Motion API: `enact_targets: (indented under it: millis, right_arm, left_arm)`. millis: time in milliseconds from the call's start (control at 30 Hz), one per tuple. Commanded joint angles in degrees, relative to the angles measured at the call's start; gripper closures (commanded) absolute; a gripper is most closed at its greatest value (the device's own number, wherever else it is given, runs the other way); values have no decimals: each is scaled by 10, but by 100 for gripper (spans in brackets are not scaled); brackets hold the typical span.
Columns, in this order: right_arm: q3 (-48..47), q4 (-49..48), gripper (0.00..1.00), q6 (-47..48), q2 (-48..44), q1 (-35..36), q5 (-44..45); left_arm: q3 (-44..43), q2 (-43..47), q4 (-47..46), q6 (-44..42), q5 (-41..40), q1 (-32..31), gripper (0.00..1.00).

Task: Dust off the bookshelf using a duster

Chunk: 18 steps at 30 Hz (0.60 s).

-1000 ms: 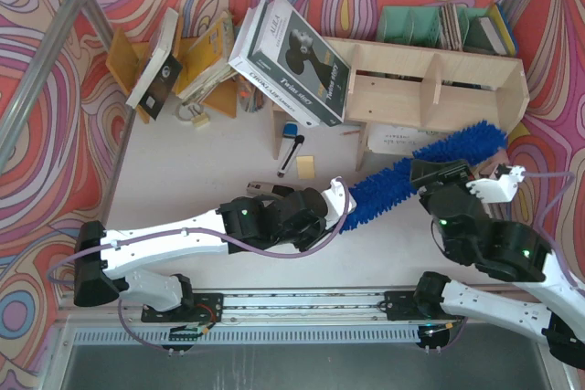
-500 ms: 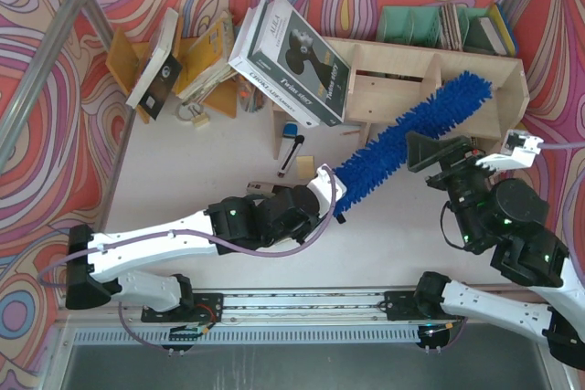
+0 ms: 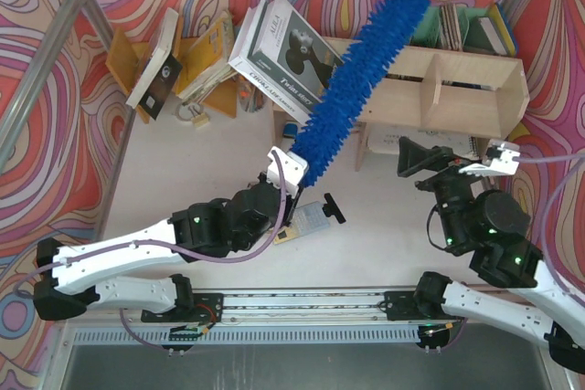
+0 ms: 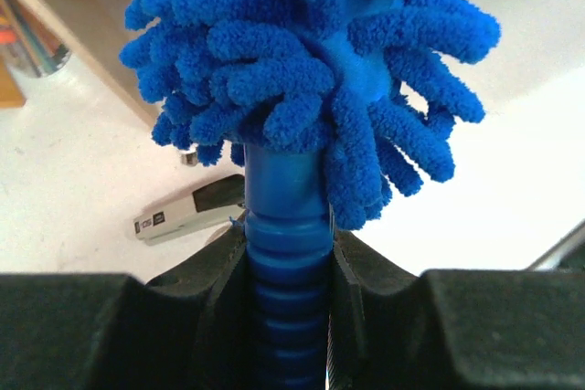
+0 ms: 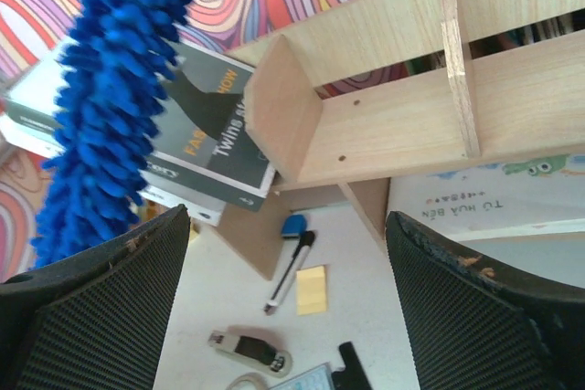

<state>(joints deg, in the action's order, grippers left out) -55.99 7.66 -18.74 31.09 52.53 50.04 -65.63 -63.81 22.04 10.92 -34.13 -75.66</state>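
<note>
Your left arm (image 3: 137, 253) and right arm (image 3: 498, 303) wear white shells over rounded black joint housings, and each carries a small green light (image 3: 195, 221). A lilac cable (image 3: 228, 259) runs along each arm. Your right gripper (image 5: 288, 308) has black fingers (image 5: 101, 317) with woven-textured pads, scuffed at the edges. The left gripper (image 4: 288, 317) is matte black.

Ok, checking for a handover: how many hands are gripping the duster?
1. The left hand is shut on the duster, at its handle; the right hand stands open, apart from it.
</note>
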Motion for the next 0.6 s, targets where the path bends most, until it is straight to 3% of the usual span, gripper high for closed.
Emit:
enact_targets:
  millis: [0,233,400,567]
  right_arm:
    - [38,-82,22,51,11,-1,44]
    - [126,-108,20,65,79,-1,52]
    - [236,-236,16,106,92,-1,30]
    - [334,-371,13,207,73,-3,25]
  left_arm:
    - [38,25,-67,46,-103,-1,100]
    - [-4,24,5,187,-160,-2,100]
    - [-86,-10,92,292,-141,-4,100]
    - [-164,-59,142,352,-106,-11,100]
